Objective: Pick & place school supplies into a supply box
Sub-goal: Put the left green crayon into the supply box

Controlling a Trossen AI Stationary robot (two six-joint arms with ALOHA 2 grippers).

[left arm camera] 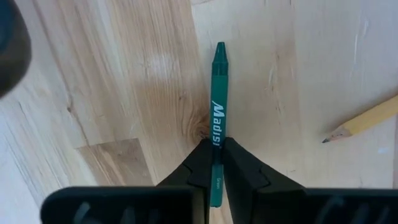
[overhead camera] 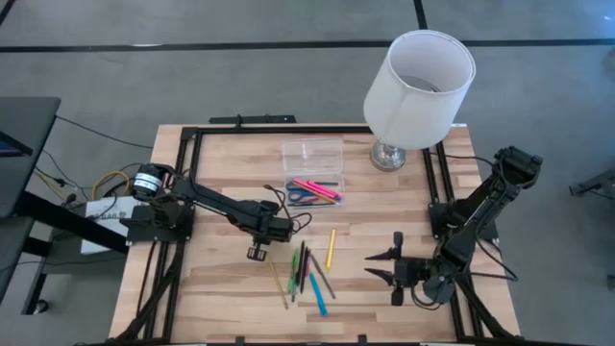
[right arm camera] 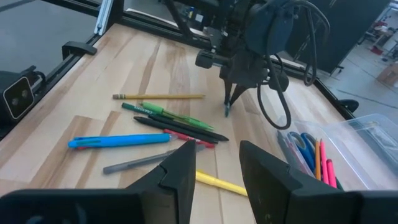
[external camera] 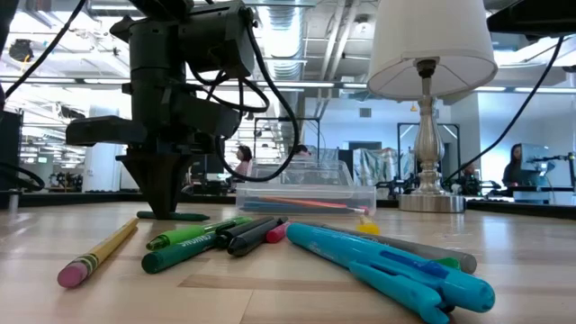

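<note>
Green crayon (left arm camera: 218, 93) sits pinched between the closed fingers of the left gripper (left arm camera: 217, 163) in the left wrist view, its printed label running out ahead of the fingertips and its tip lying on the pale wooden table (left arm camera: 112, 93); a yellow pencil (left arm camera: 364, 119) points in from one side, apart from the crayon.

From above, the left gripper (overhead camera: 258, 252) hangs over the table centre, just to the left of a loose cluster of pens and pencils (overhead camera: 306, 269). Beyond the gripper, toward the table's far edge, lies the clear supply box (overhead camera: 312, 154), with blue-handled scissors (overhead camera: 300, 195) and pink markers (overhead camera: 320, 188) inside it. A white lamp (overhead camera: 419, 88) stands to the right of the box. The right gripper (overhead camera: 386, 267) waits with its fingers partly open and empty, to the right of the cluster.

At table level, the left gripper (external camera: 171, 209) points straight down with the green crayon (external camera: 175, 216) flat on the wood beneath it. In front of it lie a pencil with a pink eraser (external camera: 97, 255), green markers (external camera: 193, 241) and a turquoise pen (external camera: 387, 265); the supply box (external camera: 306, 193) sits behind.

The right wrist view shows that arm's own fingers (right arm camera: 180, 168) parted, the supplies scattered ahead, and the left gripper (right arm camera: 231, 106) beyond them with the crayon's tip at the table.
</note>
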